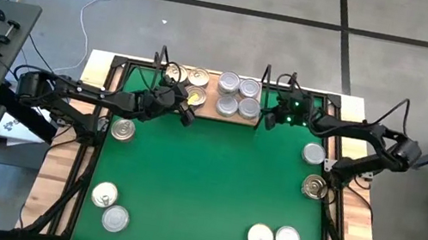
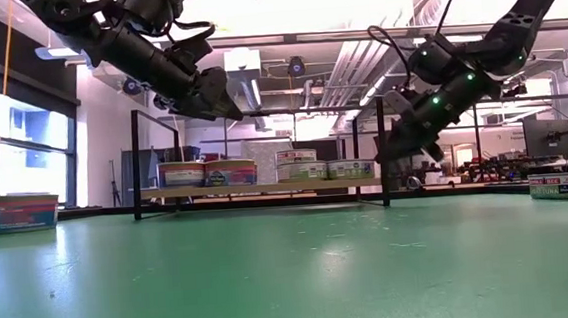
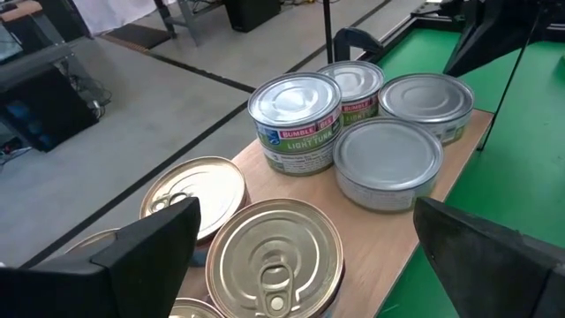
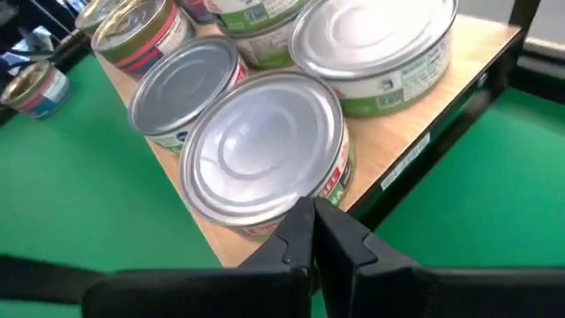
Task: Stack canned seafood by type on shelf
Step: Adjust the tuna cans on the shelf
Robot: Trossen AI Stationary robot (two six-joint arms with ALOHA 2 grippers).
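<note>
**Two hands hover over a half-filled shelf**

Loose cans (image 1: 111, 208) wait on the green mat (image 1: 204, 179). Beyond them, the left hand (image 3: 305, 243) hangs open above a gold-lidded can (image 3: 274, 257) on the shelf (image 1: 207, 107); a careless descent could knock neighbouring tins off. The right hand (image 4: 313, 231), fingers pressed together and empty, hovers by the silver-lidded cans (image 4: 262, 152). One label (image 3: 296, 132) reads "Bumble … Light Tuna".

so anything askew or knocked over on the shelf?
Nothing stands out. On the tan wooden shelf, gold pull-tab tins and plain silver-lidded tins all sit upright, grouped by type. No tin looks tipped or dented.
</note>
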